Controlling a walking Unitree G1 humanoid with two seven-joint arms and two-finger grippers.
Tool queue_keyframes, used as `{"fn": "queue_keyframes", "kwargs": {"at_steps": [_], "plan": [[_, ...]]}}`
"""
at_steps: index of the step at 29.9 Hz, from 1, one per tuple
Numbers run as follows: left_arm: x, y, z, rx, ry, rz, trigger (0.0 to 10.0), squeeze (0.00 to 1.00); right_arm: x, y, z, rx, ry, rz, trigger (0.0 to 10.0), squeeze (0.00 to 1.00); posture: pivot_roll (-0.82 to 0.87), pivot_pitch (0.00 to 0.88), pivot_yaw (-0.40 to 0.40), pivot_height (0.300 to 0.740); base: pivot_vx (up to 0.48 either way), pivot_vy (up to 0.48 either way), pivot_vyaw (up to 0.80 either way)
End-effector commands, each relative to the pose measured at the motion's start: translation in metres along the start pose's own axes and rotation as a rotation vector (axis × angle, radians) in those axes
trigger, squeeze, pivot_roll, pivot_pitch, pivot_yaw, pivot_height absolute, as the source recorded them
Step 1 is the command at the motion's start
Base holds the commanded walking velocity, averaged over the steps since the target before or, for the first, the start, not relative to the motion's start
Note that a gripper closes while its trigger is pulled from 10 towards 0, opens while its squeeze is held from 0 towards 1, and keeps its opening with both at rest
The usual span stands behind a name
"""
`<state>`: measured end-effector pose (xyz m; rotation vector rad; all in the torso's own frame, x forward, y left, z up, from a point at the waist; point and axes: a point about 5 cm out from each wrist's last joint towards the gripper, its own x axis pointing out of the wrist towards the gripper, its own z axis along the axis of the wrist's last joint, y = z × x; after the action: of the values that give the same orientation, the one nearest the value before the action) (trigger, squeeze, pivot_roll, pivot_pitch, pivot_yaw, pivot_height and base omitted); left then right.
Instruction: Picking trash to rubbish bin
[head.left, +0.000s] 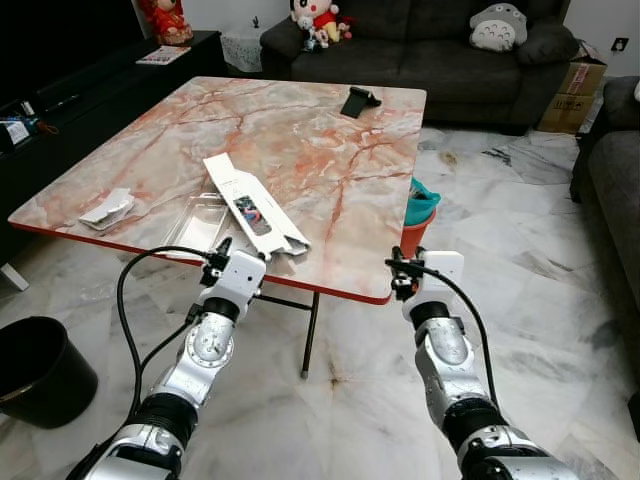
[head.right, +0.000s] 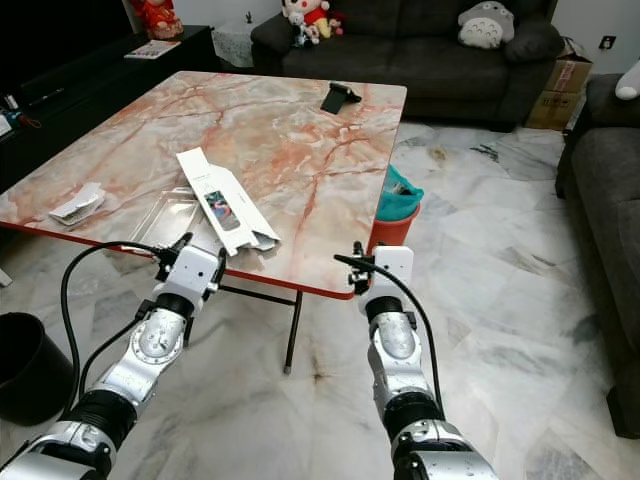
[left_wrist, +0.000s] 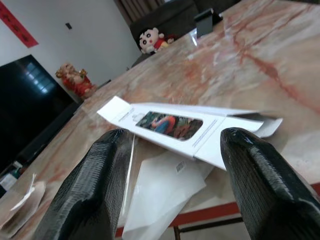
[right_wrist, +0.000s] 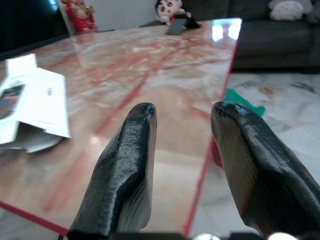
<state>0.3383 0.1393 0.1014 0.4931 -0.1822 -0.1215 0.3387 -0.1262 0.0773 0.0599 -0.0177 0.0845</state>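
Marble-patterned, red-edged table (head.left: 330, 150) carries all the trash; judged from this, no item has been collected yet and the full pick-and-deposit cycle remains. Head views: the left tool (head.left: 218, 250) sits at the near table edge, with the flattened white carton (head.left: 252, 205) just ahead of it, a clear plastic tray (head.left: 198, 222) beside that carton, and a crumpled white wrapper (head.left: 108, 209) well off to its left. The right tool (head.left: 398, 262) is level with the same edge, near the table corner, with an orange container holding a teal bag just ahead of it. The black rubbish bin (head.left: 40, 370) stands on the floor, behind and to the left of the left tool. Left wrist view: the left tool is released, fingers (left_wrist: 90, 190) spread wide and empty; the carton lies across the gap just beyond the tips, with clear plastic beneath it. Right wrist view: the right tool is likewise released and empty, fingers (right_wrist: 125, 165) apart, the carton off to one side.
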Motion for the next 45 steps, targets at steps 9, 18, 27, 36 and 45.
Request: {"fn": "queue_keyframes", "kwargs": {"at_steps": [9, 18, 27, 36, 45], "plan": [[0.003, -0.003, 0.006, 0.032, -0.018, -0.006, 10.0, 0.00, 0.006, 0.006, 0.011, 0.009, -0.041, 0.019, 10.0, 0.00, 0.17, 0.000, 0.028, 0.740, 0.353, 0.000, 0.00], [0.003, -0.006, 0.008, 0.028, -0.023, -0.015, 10.0, 0.00, 0.006, 0.007, 0.011, 0.012, -0.039, 0.024, 10.0, 0.00, 0.17, 0.000, 0.027, 0.740, 0.361, 0.000, -0.36], [0.002, -0.010, 0.013, 0.063, -0.058, -0.040, 10.0, 0.00, 0.005, 0.008, 0.010, 0.016, -0.037, 0.027, 10.0, 0.00, 0.17, 0.000, 0.030, 0.740, 0.202, 0.000, 0.00], [-0.012, -0.018, 0.018, 0.148, -0.105, -0.116, 10.0, 0.00, 0.004, 0.007, 0.010, 0.021, -0.035, 0.019, 10.0, 0.00, 0.18, 0.000, 0.034, 0.740, 0.000, 0.000, 0.00], [-0.010, -0.007, 0.010, 0.587, -0.008, -0.173, 10.0, 0.00, 0.005, 0.009, 0.009, 0.027, -0.024, 0.035, 10.0, 0.00, 0.19, 0.000, 0.027, 0.740, 0.000, 0.000, 0.00]]}}
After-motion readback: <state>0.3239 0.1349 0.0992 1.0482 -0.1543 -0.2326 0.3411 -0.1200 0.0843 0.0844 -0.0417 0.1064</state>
